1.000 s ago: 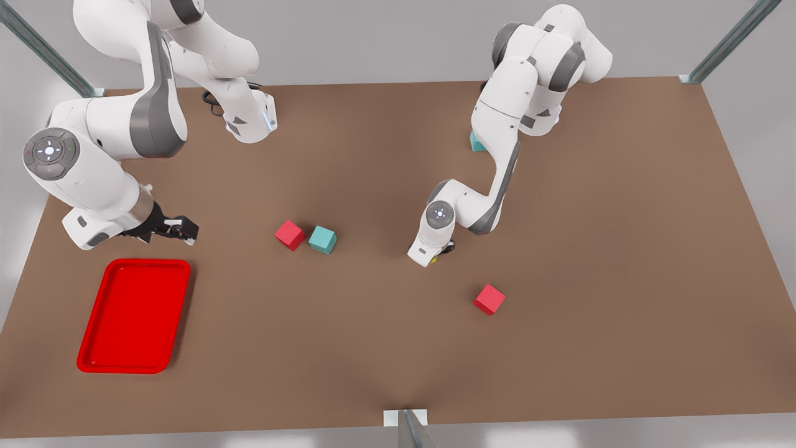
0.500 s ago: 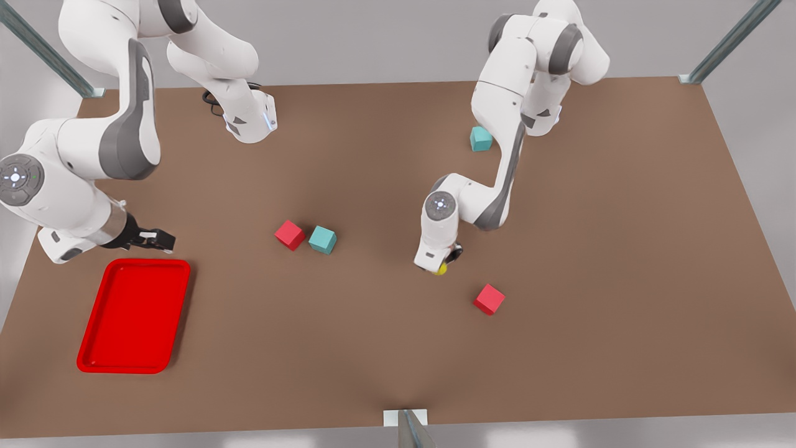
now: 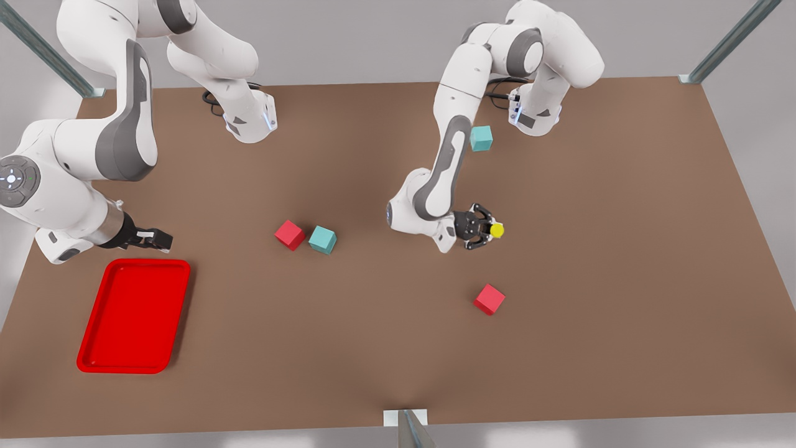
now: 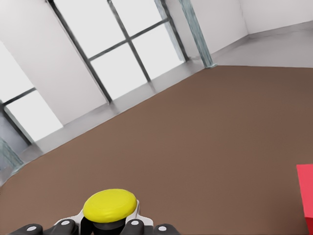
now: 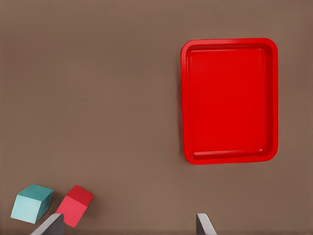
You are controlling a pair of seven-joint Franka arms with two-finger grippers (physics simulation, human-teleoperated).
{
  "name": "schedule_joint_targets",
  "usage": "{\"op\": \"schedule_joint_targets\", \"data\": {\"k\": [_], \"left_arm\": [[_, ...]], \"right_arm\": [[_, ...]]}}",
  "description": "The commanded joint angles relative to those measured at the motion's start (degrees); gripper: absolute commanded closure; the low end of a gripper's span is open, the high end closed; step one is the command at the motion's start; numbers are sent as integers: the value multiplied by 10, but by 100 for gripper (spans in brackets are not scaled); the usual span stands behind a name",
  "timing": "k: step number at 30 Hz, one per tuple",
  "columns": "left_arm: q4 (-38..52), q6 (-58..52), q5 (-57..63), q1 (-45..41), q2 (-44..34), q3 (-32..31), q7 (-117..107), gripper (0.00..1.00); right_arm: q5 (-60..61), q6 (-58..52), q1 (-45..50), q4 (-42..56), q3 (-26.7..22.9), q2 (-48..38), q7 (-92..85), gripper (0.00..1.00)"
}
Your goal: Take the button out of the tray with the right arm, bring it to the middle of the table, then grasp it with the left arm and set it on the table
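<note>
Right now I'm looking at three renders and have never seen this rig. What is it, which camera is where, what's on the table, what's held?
It is a simulation of two white robot arms bolted to a brown table. The front view looks down on the whole scene; the other two pictures come from cameras on each arm's wrist. The left end effector, near the table's middle, is shut on the button, a yellow cap on a black base, seen close in its wrist view. The right end effector hangs near the red tray, fingers apart, holding nothing. Two red cubes and two teal cubes lie on the table.
</note>
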Motion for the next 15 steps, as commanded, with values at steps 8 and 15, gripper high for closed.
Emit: {"op": "schedule_joint_targets", "data": {"k": [8, 15], "left_arm": [[-3, 16, 49, 8, 72, -6, -506, 54], [-5, 75, 55, 24, 102, -13, -501, 54]], "right_arm": [[-1, 7, 4, 15, 1, 1, -13, 0], [1, 6, 3, 15, 1, 1, -14, 0]]}}
